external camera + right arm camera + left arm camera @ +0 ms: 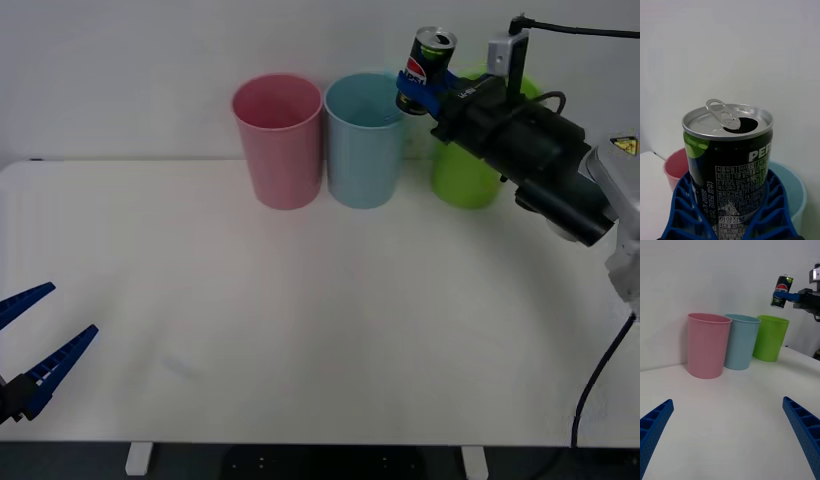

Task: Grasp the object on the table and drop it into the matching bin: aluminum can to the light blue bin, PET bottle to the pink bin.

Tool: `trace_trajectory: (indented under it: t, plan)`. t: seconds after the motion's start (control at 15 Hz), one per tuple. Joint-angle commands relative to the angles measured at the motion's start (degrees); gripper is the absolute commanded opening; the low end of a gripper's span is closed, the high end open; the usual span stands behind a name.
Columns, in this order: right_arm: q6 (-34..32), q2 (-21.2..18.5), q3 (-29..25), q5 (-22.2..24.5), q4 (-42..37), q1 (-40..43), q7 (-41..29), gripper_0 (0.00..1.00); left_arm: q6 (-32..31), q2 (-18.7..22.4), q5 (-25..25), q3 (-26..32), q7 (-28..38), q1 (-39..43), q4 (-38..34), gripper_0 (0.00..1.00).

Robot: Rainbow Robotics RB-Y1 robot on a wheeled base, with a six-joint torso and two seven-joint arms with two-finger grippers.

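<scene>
My right gripper (415, 88) is shut on the aluminum can (428, 66), a small dark can with a silver top and a blue-red-white logo. It holds the can in the air, just right of the light blue bin's (364, 140) rim and above the lime green bin (466, 175). The right wrist view shows the can (730, 165) upright between the blue fingers (685, 210), with the light blue bin (797, 195) and the pink bin (673, 170) below. The pink bin (278, 140) stands left of the light blue one. My left gripper (35, 340) hangs open over the white table (300, 320) at its near left.
The three bins stand in a row along the table's far edge against a white wall. In the left wrist view the pink bin (708, 345), light blue bin (740, 341) and green bin (770, 337) stand in a row, with the can (781, 291) held above them.
</scene>
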Motion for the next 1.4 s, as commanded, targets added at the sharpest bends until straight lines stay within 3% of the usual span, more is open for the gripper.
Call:
trace_trajectory:
  t: [0.07,0.4,0.87,1.4]
  plan:
    - [0.0,2.8,0.0,1.5,7.7,-5.8,0.7,0.0,0.0,0.0,0.0,0.0,0.0,0.0,0.0,1.0]
    - [2.7,7.0,0.0,3.8,17.9,-12.9,2.2,0.0,0.0,0.0,0.0,0.0,0.0,0.0,0.0,1.0]
    - [11.2,12.8,0.0,5.6,28.2,-20.7,3.8,0.0,0.0,0.0,0.0,0.0,0.0,0.0,0.0,1.0]
    - [14.6,14.2,0.2,6.1,29.5,-21.8,4.1,0.01,0.0,0.0,0.0,0.0,0.0,0.0,0.0,1.0]
